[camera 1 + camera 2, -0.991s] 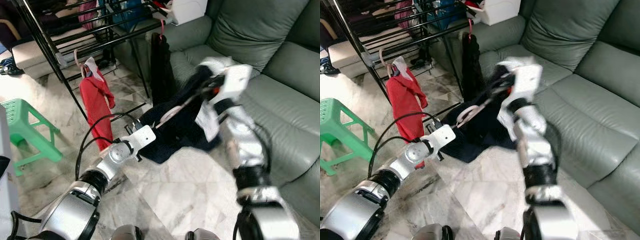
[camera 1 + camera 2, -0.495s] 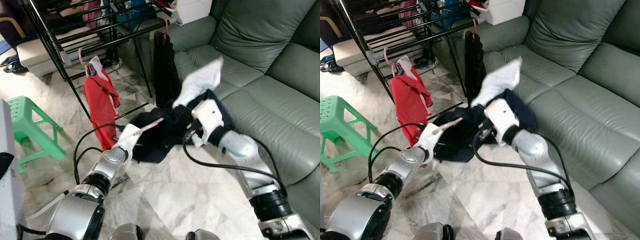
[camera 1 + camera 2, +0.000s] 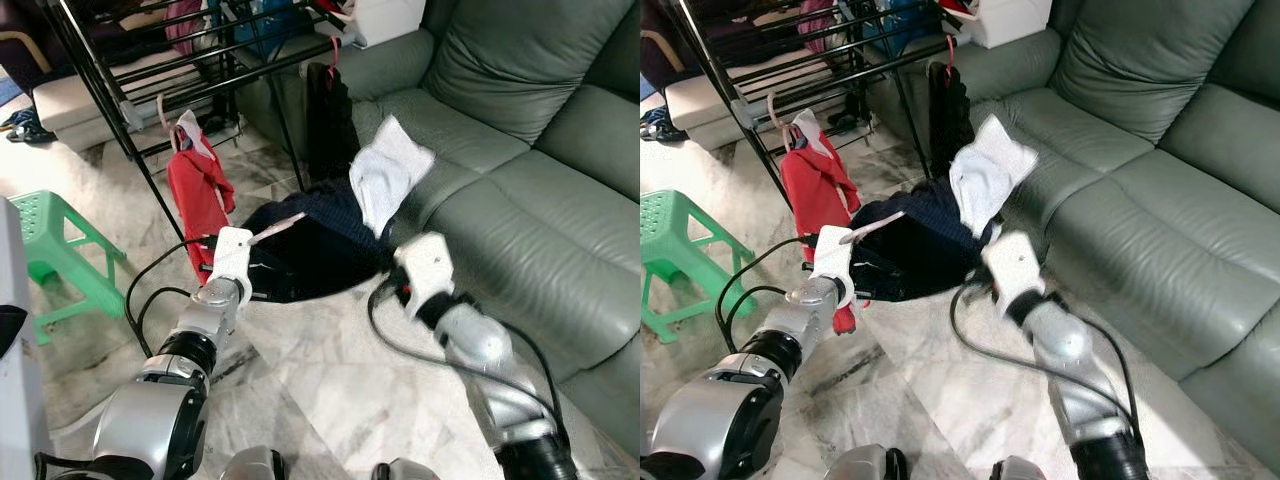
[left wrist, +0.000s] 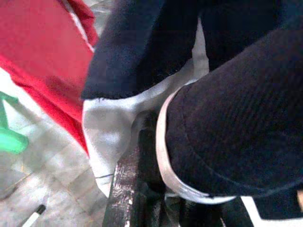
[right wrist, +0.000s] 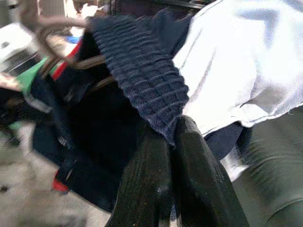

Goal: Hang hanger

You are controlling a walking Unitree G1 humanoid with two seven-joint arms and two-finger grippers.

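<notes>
The right claw [image 5: 173, 137] is pinched on a fold of the dark blue garment [image 3: 310, 250], spreading it; the left claw [image 4: 156, 189] clamps the pale hanger [image 4: 163, 156] inside, near the drying rack [image 3: 150, 60]; the hanger's hook [image 5: 42, 33] shows blurred, the rest is buried under cloth.

Navy garment [image 3: 310, 250], waffle-ribbed weave; white cloth [image 3: 385, 180] over it; pale pink hanger [image 4: 163, 156]. Red shirt [image 3: 200, 195] on black rack [image 3: 120, 75]. Grey-green sofa [image 3: 540, 190], green stool [image 3: 45, 255], white-grey marble floor [image 3: 340, 390], black fingers [image 5: 189, 184].
</notes>
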